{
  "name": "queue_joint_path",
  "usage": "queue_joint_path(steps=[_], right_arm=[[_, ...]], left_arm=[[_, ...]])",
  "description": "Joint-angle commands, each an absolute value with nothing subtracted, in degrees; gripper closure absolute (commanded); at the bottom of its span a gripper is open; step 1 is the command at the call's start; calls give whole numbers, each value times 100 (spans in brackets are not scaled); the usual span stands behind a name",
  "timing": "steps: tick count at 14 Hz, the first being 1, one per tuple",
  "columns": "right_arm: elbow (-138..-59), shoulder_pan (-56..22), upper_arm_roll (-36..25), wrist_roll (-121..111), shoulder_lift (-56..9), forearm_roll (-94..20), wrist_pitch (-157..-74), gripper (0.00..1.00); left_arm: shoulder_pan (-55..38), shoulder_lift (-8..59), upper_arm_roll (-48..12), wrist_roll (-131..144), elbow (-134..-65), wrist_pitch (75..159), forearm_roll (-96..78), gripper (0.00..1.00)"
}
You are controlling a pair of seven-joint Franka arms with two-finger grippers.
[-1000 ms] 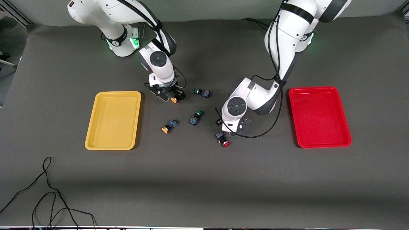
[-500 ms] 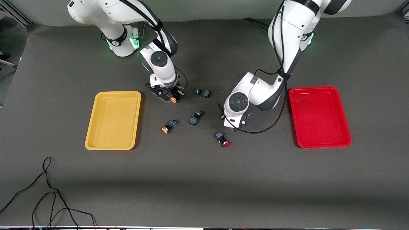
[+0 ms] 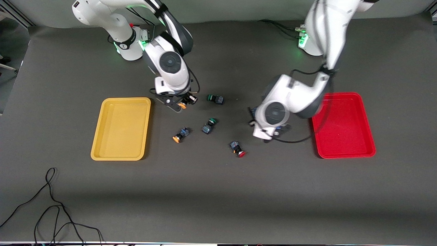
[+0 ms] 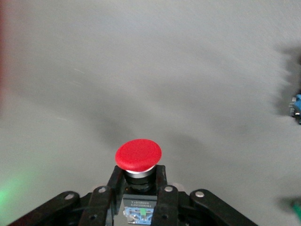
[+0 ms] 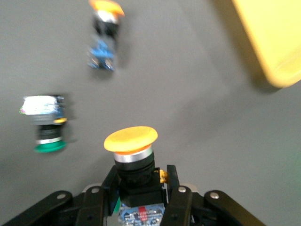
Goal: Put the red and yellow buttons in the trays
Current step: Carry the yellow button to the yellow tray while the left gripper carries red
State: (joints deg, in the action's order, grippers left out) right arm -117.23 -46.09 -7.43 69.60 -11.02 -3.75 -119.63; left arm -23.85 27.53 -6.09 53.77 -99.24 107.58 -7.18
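- Front view: right gripper (image 3: 182,103) up over bare mat betw. yellow tray (image 3: 121,128) and a green-cap switch (image 3: 215,99); fingers clenched on a yellow-cap button (image 3: 184,104), orange cap just visible under the wrist. Left gripper (image 3: 269,134) over mat just beside red tray (image 3: 341,124); its load is hidden by the wrist here.
- Front view, loose items on mat: second yellow-cap button (image 3: 180,134) lying on its side near yellow tray; second green-cap switch (image 3: 209,125) mid-table; second red-cap button (image 3: 237,149) nearest the camera. Both trays hold no buttons.
- Left wrist view: fingers (image 4: 104,202) shut tight on body of a red-cap button (image 4: 138,162); cap sticks out past the fingertips, blue label betw. the pads.
- Right wrist view: fingers (image 5: 179,203) grasping the black body of the yellow-cap btn; cap protrudes ahead of tips. Below it: loose yellow-cap btn, one green-cap switch, corner of yellow tray.
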Motion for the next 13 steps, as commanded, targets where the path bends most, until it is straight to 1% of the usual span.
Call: queue_joint_path(steps=[1, 2, 4, 7, 9, 11, 12, 13], right_arm=[[-11146, -4641, -1203, 5464, -871, -413, -11173, 100], [-11066, -4641, -1413, 4849, -783, -404, -11006, 100], [-11065, -4641, -1913, 3584, -607, -369, -10969, 100], [-11109, -4649, -2879, 1833, -606, -352, -10960, 100], [-11118, -4649, -3460, 1260, -711, -317, -10986, 100], [-11214, -4632, -3857, 1055, -800, -28, -11135, 100], [-11415, -4632, -3989, 942, -835, -9, -11423, 100], [-11765, -4623, -4199, 627, -844, -35, -11861, 100]], left_arm=[[-1568, 2330, -624, 4074, -10072, 9961, -695, 100], [-1321, 2312, -624, 3591, -10098, 9819, -494, 100], [-751, 2338, -598, 2834, -10186, 9852, 103, 100], [-90, 2286, -598, 1830, -10563, 10010, 596, 100], [175, 2067, -589, 1444, -11141, 10404, 615, 100], [290, 1733, -589, 1336, -11993, 11141, 650, 100], [290, 1610, -589, 1336, -12397, 11571, 720, 100], [299, 1608, -580, 1336, -12593, 11862, 721, 100]])
